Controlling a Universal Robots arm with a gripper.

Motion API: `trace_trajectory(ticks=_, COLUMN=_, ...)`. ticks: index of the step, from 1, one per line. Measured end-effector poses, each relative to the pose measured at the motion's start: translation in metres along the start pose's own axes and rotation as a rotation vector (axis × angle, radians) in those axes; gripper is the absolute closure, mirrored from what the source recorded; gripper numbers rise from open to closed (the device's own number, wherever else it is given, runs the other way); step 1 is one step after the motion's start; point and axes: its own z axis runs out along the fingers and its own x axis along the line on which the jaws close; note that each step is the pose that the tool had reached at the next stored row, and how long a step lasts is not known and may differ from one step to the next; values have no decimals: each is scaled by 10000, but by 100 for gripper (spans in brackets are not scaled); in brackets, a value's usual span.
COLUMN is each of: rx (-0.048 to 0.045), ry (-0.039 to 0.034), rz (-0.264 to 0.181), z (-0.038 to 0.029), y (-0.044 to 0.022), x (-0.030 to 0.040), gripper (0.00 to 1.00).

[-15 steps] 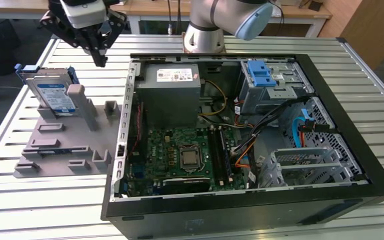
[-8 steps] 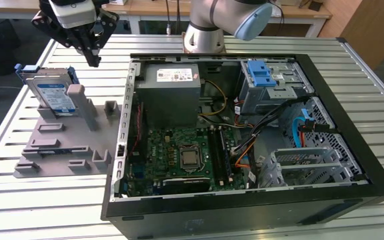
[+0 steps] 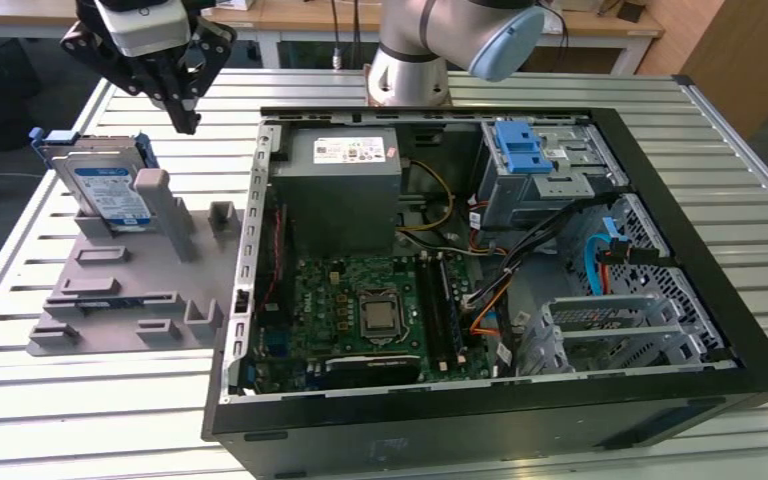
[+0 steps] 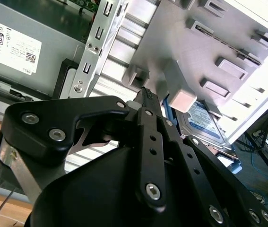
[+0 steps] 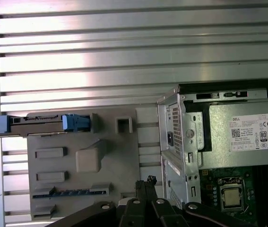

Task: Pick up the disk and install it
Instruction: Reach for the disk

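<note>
The disk [image 3: 104, 188] stands on edge in a slot of a grey fixture plate [image 3: 117, 290] at the exterior view's left, with its blue-and-white label facing the camera and blue rails on its sides. In the first wrist view the disk [image 5: 39, 124] is seen edge-on, and in the second wrist view the disk [image 4: 202, 118] peeks out behind a grey post. My gripper [image 3: 187, 122] hangs in the air above the table, behind the disk and toward the exterior view's right of it, not touching it. Its black fingers [image 5: 145, 183] are pressed together with nothing held, as the fingertips [image 4: 145, 94] also show.
An open computer case [image 3: 704, 230] lies to the exterior view's right of the fixture, holding a grey power supply box [image 3: 344, 170], a motherboard [image 3: 357, 310], a blue latch bracket [image 3: 523, 150] on a metal drive cage [image 3: 564, 180], and loose cables. The slatted metal table [image 3: 91, 410] carries everything.
</note>
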Motion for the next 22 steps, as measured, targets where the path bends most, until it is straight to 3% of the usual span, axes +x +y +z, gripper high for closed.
trace_trajectory(ticks=13, rx=0, ry=0, rz=1, z=2, y=1, x=26, gripper=89)
trace_trajectory(ticks=19, rx=2, ry=-1, rz=-1, z=3, y=38, x=72, gripper=89)
trace_trajectory(ticks=22, rx=1, ry=-1, rz=1, z=3, y=61, x=128, gripper=89)
